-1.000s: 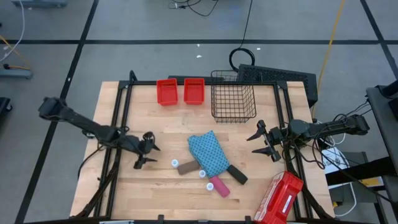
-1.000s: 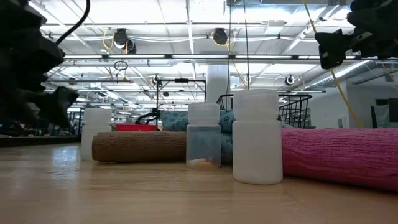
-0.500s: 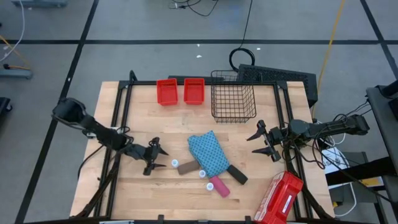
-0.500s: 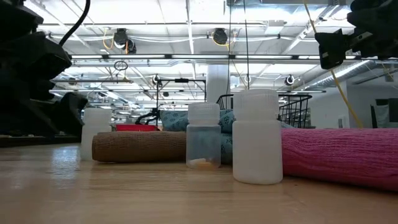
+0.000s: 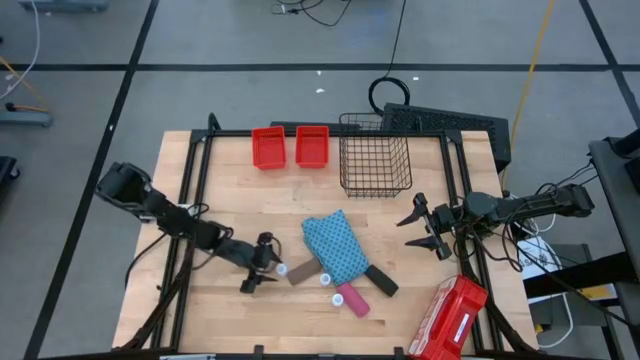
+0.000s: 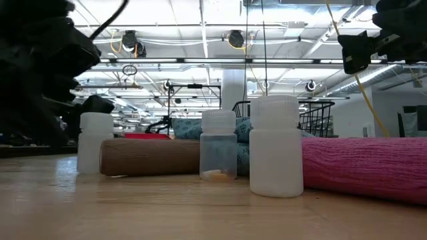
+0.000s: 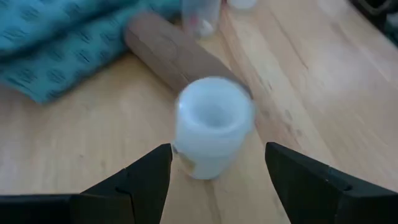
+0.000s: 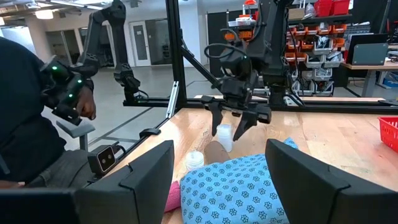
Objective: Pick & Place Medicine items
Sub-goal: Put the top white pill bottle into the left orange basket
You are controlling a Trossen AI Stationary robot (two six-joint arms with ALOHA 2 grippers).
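Observation:
My left gripper (image 5: 266,268) is open and low over the table. Its fingers stand on either side of a small white-capped vial (image 7: 212,124), also visible in the high view (image 5: 281,268) and the low view (image 6: 95,142). That vial stands upright beside the end of the brown oblong box (image 5: 302,271). A second vial (image 5: 325,279) stands near the blue patterned cloth (image 5: 335,247). The black box (image 5: 380,281) lies at the cloth's near corner. The pink roll lies nearer the front edge. My right gripper (image 5: 425,235) waits open at the table's right. My left gripper comes at the vial (image 8: 224,133) slanting down from the table's left, one finger (image 8: 215,117) on each side of it. Whether either finger touches the vial, I cannot tell. The vial stands upright on the table.
Two red bins (image 5: 290,147) and a wire basket (image 5: 376,153) stand along the far edge. The large red case (image 5: 447,318) sits at the near right corner. A person (image 8: 31,112) shows beyond the table in the right wrist view. Bare wood lies left of the vial.
My left gripper has moved toward the table's right and near edge and come down around the vial, staying open. In the low view that vial has slid a little along the table. My right arm has kept still.

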